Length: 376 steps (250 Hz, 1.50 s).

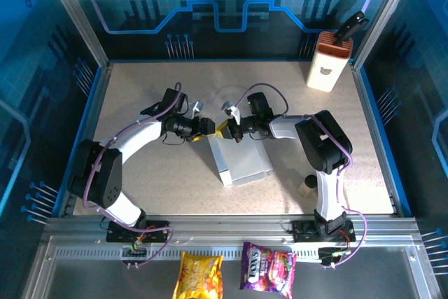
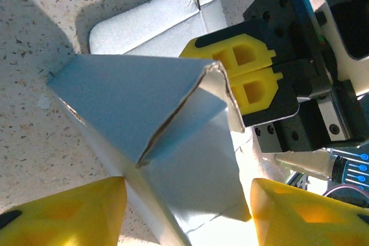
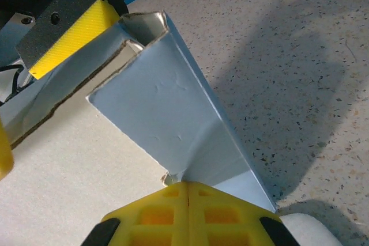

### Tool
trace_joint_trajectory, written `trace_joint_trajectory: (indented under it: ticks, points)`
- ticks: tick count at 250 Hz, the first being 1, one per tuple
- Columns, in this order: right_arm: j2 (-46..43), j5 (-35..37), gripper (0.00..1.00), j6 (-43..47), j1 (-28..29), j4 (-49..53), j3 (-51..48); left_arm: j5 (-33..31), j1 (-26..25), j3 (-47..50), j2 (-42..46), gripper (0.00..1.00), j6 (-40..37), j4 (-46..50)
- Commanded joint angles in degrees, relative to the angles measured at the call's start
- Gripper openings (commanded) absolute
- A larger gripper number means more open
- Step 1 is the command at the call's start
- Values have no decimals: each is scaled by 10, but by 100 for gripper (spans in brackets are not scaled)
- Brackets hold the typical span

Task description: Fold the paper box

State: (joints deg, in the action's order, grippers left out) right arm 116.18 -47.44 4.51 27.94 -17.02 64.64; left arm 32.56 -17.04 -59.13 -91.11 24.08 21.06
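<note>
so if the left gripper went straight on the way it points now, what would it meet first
The raised flap of the paper box, which stands right ahead of the open left gripper. The right gripper pinching it lies just beyond, though depth is unclear.

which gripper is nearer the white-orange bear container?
Right. The right gripper pinches the paper box mid-table, the container beyond it to the right; the left gripper sits farther left, open.

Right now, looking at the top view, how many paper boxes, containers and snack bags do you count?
paper box: 1
white-and-orange container: 1
snack bags: 2
Total: 4
</note>
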Motion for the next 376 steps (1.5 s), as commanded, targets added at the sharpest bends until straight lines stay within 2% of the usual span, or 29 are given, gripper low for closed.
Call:
trace_joint_trajectory:
  ticks: [1, 71, 99, 142, 164, 222, 236, 269, 318, 376]
  points:
    - [-4, 10, 7, 10, 15, 13, 14, -6, 4, 13, 14, 64, 4, -10]
    - [-15, 39, 7, 7, 24, 29, 7, -14, 7, 16, 16, 72, 6, -10]
    - [-26, 53, 7, 5, 31, 35, 2, -12, 7, 19, 17, 69, 6, -12]
    - [-46, 69, 7, 14, 46, 60, -5, -5, 8, 33, 28, 57, -6, -10]
    - [-60, 81, 7, 20, 55, 80, -10, -8, 14, 47, 38, 56, -7, -10]
    - [-88, 132, 7, 28, 75, 156, 3, -23, 35, 93, 71, 69, -5, -13]
    - [-94, 143, 7, 30, 80, 176, 7, -31, 39, 99, 76, 69, -4, -10]
    - [-109, 169, 7, 26, 85, 217, 16, -63, 44, 109, 76, 63, -16, 5]
    - [-148, 197, 8, 4, 86, 281, 31, -71, 48, 113, 59, 53, -35, -2]
    - [-205, 212, 12, -16, 86, 376, 68, -43, 46, 58, -18, 51, -68, -20]
